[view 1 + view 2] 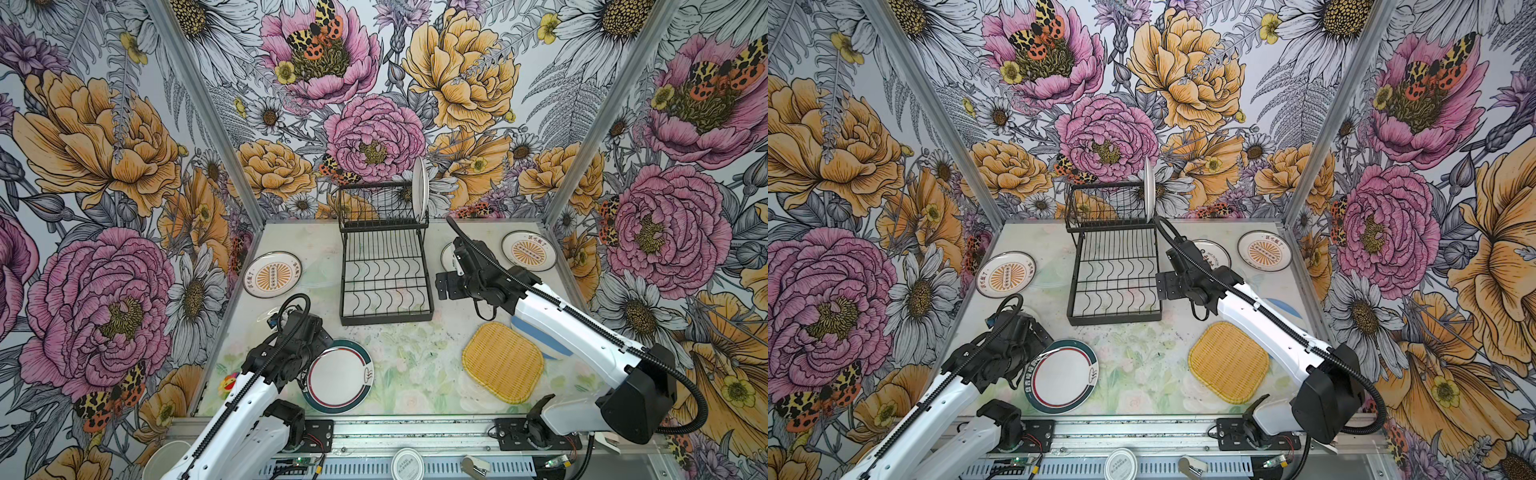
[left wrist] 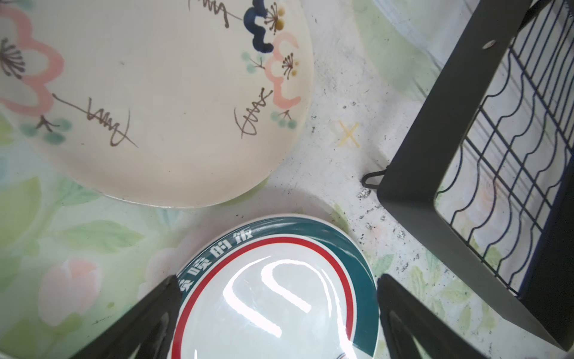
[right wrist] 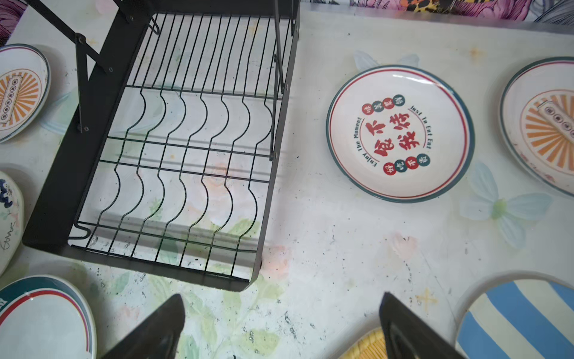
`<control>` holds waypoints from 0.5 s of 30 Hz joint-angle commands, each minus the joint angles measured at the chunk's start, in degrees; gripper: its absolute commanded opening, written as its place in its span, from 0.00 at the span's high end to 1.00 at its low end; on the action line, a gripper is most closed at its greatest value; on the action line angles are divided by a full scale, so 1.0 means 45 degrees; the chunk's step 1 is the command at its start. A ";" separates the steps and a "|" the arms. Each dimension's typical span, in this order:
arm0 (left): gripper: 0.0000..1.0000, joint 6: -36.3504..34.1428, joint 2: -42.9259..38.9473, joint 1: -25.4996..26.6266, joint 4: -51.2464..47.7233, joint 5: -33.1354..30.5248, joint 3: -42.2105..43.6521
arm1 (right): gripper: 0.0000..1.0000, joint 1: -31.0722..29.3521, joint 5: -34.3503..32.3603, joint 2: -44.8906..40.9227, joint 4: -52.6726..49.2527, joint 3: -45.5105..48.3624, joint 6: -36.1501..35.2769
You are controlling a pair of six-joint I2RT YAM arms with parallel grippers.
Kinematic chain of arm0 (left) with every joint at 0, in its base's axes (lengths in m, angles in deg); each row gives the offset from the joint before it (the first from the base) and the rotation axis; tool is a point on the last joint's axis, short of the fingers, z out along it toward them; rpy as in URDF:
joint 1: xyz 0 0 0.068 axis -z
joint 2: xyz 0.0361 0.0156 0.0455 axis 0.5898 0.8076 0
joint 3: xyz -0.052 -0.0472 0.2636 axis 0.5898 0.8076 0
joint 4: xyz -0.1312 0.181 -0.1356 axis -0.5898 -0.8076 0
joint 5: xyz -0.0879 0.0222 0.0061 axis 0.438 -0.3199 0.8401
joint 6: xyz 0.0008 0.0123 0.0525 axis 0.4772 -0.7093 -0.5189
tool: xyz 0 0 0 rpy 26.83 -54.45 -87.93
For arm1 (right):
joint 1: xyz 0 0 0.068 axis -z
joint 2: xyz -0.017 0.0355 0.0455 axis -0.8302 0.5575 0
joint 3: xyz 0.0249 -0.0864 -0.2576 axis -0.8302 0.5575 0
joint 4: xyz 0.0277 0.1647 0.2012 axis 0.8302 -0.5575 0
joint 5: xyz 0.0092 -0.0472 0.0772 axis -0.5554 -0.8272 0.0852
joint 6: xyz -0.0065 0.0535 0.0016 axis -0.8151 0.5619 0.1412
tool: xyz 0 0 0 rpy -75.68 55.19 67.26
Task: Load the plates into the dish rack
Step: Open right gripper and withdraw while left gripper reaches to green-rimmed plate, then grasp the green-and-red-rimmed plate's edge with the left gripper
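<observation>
- left jaws: spread wide, pinching nothing, hanging over the rim of the teal-rimmed plate (image 1: pixel 338 376), which lies flat at 7 o'clock of the dish rack (image 1: pixel 386 320). Cannot tell if they touch it.
- risk: the rim is glazed and sits flat on the worktop (image 1: pixel 415 353). A jaw probably skids off instead of getting under it. That shoves the plate toward the nearby 6 o'clock edge, or into the floral plate (image 2: pixel 155 93) just beside it.
- right jaws: spread, empty, over bare worktop just beside the rack's 4 o'clock side.
- risk: the right arm (image 1: pixel 582 324) lies across the blue-striped plate (image 3: pixel 521 317) and partly hides the red-lettered plate (image 3: pixel 400 133) in both top views. A low sweep may drag either.
- risk: its cable (image 1: pixel 455 227) loops close to the one upright plate (image 1: pixel 420 191) at the rack's 1 o'clock corner. A snag could tip it out.
- the wire rack looks light, so a plate rammed in off-slot may shift it.
- not yet racked: sunburst plates at 9 (image 1: pixel 272 274) and 2 o'clock (image 1: pixel 528 250), yellow woven plate (image 1: pixel 503 363) at 5 o'clock.
</observation>
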 commanded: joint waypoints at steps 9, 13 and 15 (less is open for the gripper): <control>0.01 0.0259 0.1526 -0.0330 0.0431 -0.0545 0.0911 | 0.01 0.0428 0.1106 -0.1074 0.1090 0.0955 0.0606; 0.01 0.0380 0.1190 -0.0427 0.0644 -0.0618 0.1318 | 0.01 0.0535 0.1206 -0.1164 0.1227 0.1028 0.0615; 0.01 0.0392 0.1064 -0.0444 0.0780 -0.0481 0.1523 | 0.01 0.0556 0.1238 -0.1183 0.1271 0.1063 0.0603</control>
